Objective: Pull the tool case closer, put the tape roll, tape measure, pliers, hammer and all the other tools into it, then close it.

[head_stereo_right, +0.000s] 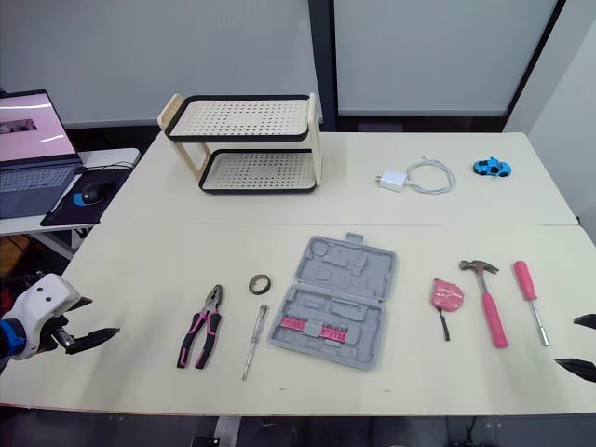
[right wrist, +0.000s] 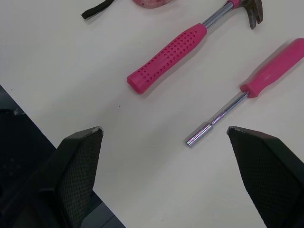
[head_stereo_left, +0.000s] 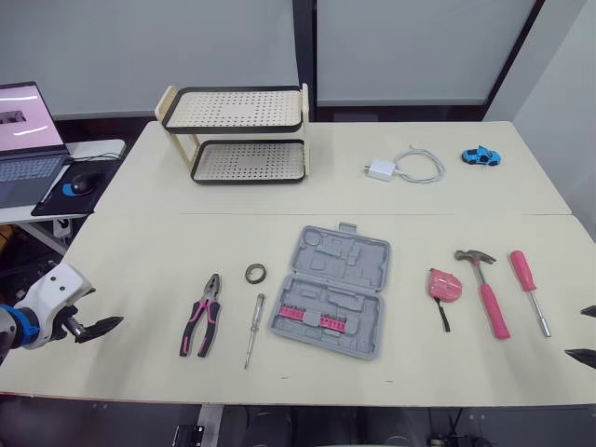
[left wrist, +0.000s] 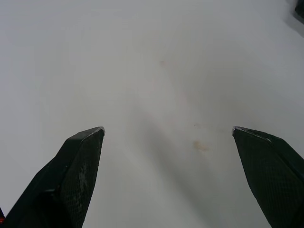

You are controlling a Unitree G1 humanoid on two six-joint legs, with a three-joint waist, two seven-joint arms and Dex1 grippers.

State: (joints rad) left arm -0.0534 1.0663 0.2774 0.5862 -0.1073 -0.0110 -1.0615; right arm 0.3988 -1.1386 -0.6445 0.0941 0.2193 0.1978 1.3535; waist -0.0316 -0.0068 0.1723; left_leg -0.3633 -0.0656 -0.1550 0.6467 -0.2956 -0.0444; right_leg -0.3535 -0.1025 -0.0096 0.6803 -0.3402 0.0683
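The grey tool case [head_stereo_left: 331, 291] lies open at the table's middle, with pink bits in its near half. Left of it are the tape roll [head_stereo_left: 255, 273], the pink-handled pliers [head_stereo_left: 202, 314] and a thin screwdriver [head_stereo_left: 253, 330]. On its right lie the pink tape measure [head_stereo_left: 444, 285], the hammer [head_stereo_left: 486, 289] and a pink nut driver [head_stereo_left: 529, 289]. My left gripper [head_stereo_left: 101, 328] hovers open over bare table at the near left, well left of the pliers. My right gripper [head_stereo_left: 577, 332] is open at the near right edge, just short of the nut driver [right wrist: 256, 85] and hammer [right wrist: 175, 52].
A two-tier perforated rack [head_stereo_left: 240, 133] stands at the back left of the table. A white charger with its cable [head_stereo_left: 405, 168] and a blue toy car [head_stereo_left: 480, 156] lie at the back right. A laptop [head_stereo_left: 28, 140] and mouse [head_stereo_left: 82, 182] sit on a side table to the left.
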